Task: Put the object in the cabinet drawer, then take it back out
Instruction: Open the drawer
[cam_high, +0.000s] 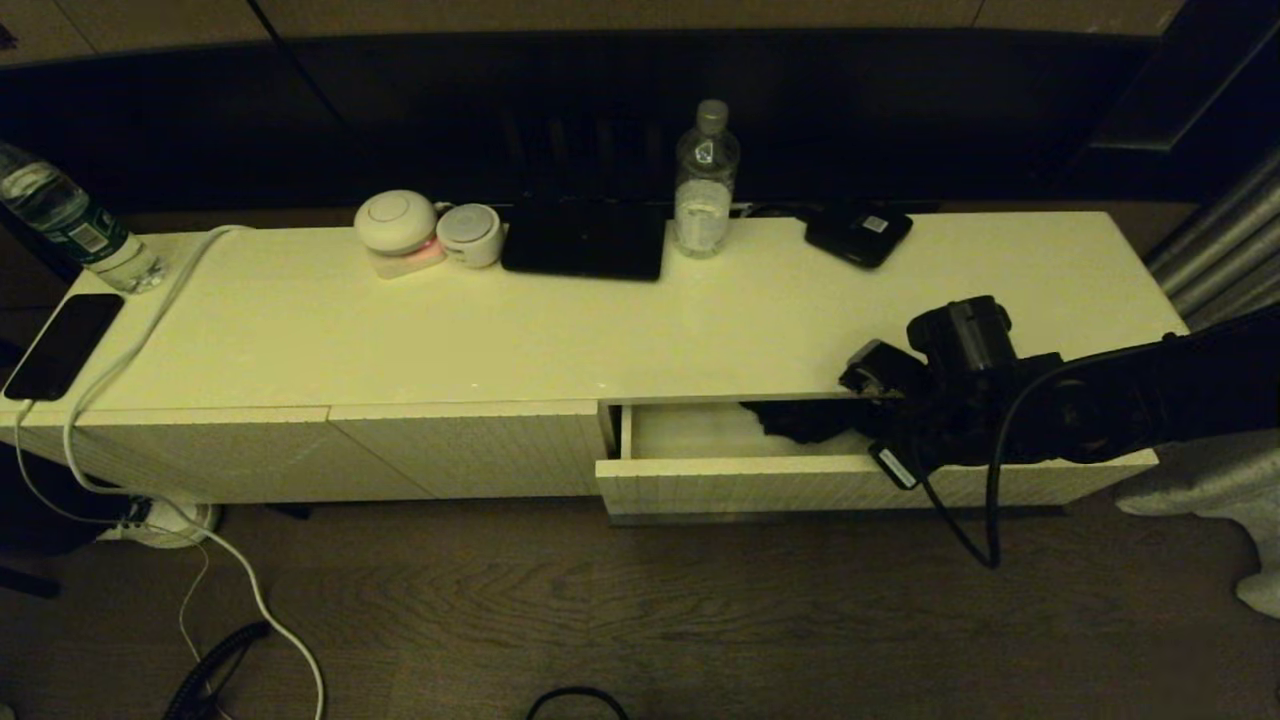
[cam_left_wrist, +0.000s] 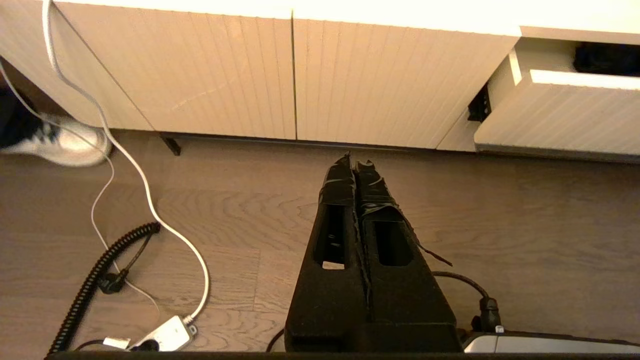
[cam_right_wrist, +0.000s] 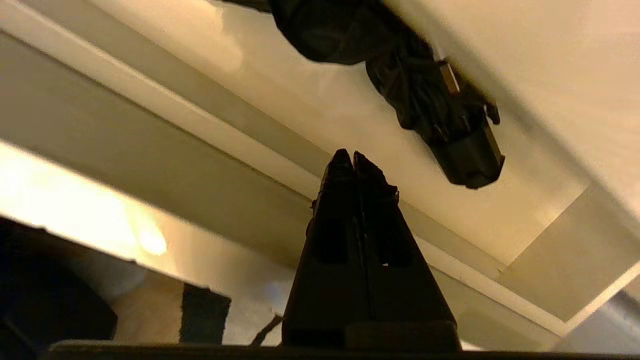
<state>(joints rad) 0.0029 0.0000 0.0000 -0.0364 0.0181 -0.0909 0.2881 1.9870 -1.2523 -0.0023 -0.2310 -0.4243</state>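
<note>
Umbrella lying in the open drawer, right claw clenched and empty over the drawer front.

We find the right claw (cam_right_wrist: 354, 159) pressed tight with nothing in it, tips poised at the front wall of the cabinet drawer (cam_high: 800, 487). The folding umbrella (cam_right_wrist: 400, 75) rests on the drawer floor just beyond the tips and off to one side, not touching. Its long axis runs slantwise across the claw's line, the short hard handle (cam_right_wrist: 470, 157) nearest us, loose bunched black fabric trailing away under the worktop (cam_high: 600, 330). We judge the right arm far closer; the left claw (cam_left_wrist: 356, 167), also clenched, hangs low over the wooden floor. Drawer smooth white inside, ribbed outside.
</note>
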